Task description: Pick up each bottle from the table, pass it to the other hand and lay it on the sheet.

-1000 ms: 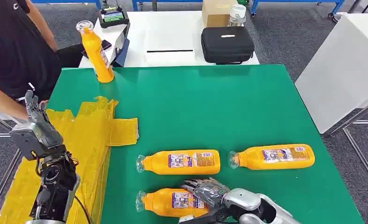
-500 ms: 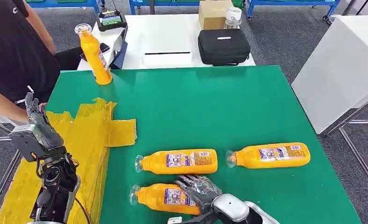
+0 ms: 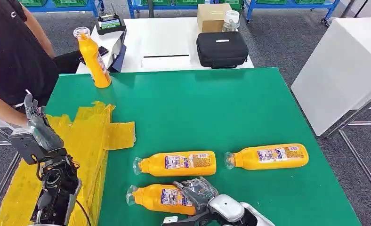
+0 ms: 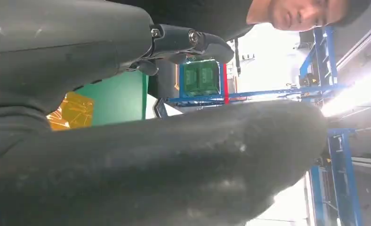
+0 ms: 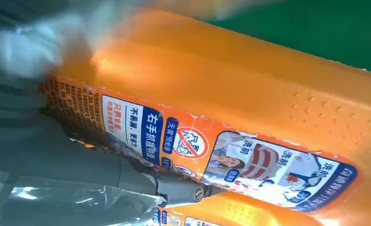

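Green bench (image 3: 221, 103), right hand (image 3: 200, 192) fingers wrapped around nearest orange bottle (image 3: 157, 197) at near edge, left hand (image 3: 35, 129) raised over yellow sheet (image 3: 87, 136), fingers spread, holding nothing

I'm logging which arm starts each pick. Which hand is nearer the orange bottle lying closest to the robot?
Right. The right hand wraps over the nearest bottle, its fingers across the label. The left hand is raised over the yellow sheet, well off to the bottle's left.

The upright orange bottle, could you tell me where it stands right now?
In the head view the upright bottle stands at the far left corner of the green table, beyond the yellow sheet and beside the person.
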You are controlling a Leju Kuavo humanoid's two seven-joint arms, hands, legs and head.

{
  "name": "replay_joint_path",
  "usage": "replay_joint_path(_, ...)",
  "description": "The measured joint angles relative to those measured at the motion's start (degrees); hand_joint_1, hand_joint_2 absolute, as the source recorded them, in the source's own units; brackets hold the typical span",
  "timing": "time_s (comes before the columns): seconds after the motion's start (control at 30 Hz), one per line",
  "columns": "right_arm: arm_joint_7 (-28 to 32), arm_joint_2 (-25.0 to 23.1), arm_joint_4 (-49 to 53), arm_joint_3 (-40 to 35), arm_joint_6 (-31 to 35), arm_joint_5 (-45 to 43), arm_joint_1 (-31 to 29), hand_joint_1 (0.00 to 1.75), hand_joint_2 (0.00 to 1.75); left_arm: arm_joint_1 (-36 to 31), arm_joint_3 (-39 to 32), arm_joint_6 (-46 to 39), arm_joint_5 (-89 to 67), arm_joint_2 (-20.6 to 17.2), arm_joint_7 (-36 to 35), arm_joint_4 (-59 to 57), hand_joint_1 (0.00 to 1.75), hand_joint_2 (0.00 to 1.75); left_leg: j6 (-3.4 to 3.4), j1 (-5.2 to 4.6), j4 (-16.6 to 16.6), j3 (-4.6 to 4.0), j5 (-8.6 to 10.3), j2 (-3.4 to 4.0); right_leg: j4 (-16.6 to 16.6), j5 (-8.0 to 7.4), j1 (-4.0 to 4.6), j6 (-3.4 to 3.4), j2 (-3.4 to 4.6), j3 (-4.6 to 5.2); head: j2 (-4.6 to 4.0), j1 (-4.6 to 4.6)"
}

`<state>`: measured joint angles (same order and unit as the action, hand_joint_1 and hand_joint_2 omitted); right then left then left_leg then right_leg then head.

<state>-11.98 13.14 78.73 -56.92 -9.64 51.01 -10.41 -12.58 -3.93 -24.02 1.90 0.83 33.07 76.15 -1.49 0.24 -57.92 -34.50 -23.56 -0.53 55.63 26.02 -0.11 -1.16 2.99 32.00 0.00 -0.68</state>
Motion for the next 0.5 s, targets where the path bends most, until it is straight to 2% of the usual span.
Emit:
replay_joint_path(0.13,0.0,0.0,0.0,0.2,0.0,-0.8,0.2,1.75,1.75,0.2,0.0,0.0,0.0,0.2,0.0,0.5,0.0,0.0,0.0,0.0,0.0,0.03,0.0,0.0,0.0,0.0,0.0,0.0,0.0,-0.01,0.0,0.02)
replay_joint_path(0.4,4.6,1.9,2.1,3.6,-2.8,-13.3,0.8,1.75,1.75,0.2,0.0,1.2,0.7,0.2,0.1,0.4,0.0,0.0,-0.05,-0.01,0.0,-0.01,0.0,-0.03,0.0,0.01,-0.03,-0.06,-0.05,-0.09,0.0,0.0)
replay_joint_path(0.5,9.7,3.8,4.2,6.6,-2.1,-26.3,1.3,1.75,1.75,0.2,0.0,1.3,1.3,0.2,0.8,0.4,0.0,0.0,-0.16,-0.06,0.0,-0.36,0.09,-0.08,0.0,-0.04,-0.13,-0.13,-0.07,-0.43,0.0,-0.02)
